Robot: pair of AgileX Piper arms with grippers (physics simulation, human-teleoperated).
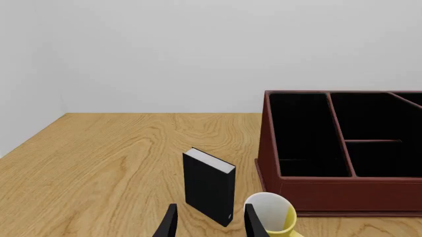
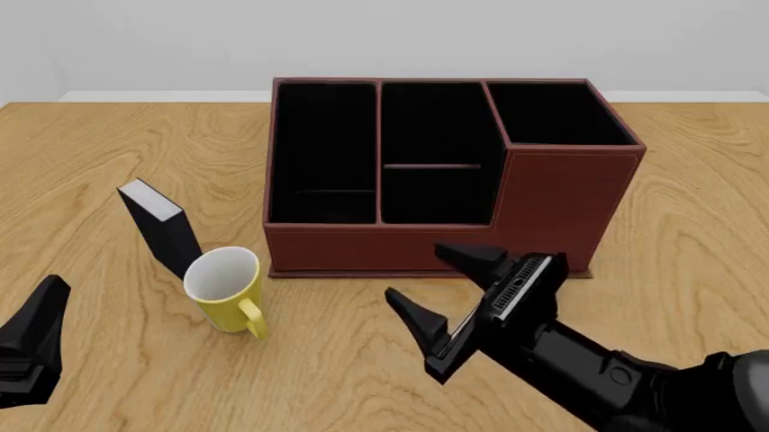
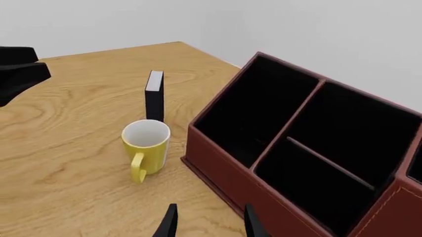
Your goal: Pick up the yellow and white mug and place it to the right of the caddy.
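Note:
The yellow and white mug point(image 2: 225, 288) stands upright on the wooden table, just in front of the caddy's left front corner, handle toward the camera. The caddy point(image 2: 565, 193) is a large red-brown box with black compartments at the table's middle. My right gripper point(image 2: 423, 274) hovers open in front of the caddy, right of the mug and apart from it; the right wrist view shows the mug point(image 3: 148, 148) ahead of it. My left gripper point(image 2: 36, 333) sits low at the front left, its fingers point(image 1: 170, 223) apart, with the mug point(image 1: 274, 215) beside one fingertip and nothing between them.
A small black-and-white box point(image 2: 160, 225) stands upright just left of and behind the mug. Bare wooden table point(image 2: 697, 252) lies to the right of the caddy. A white wall rises behind the table's far edge.

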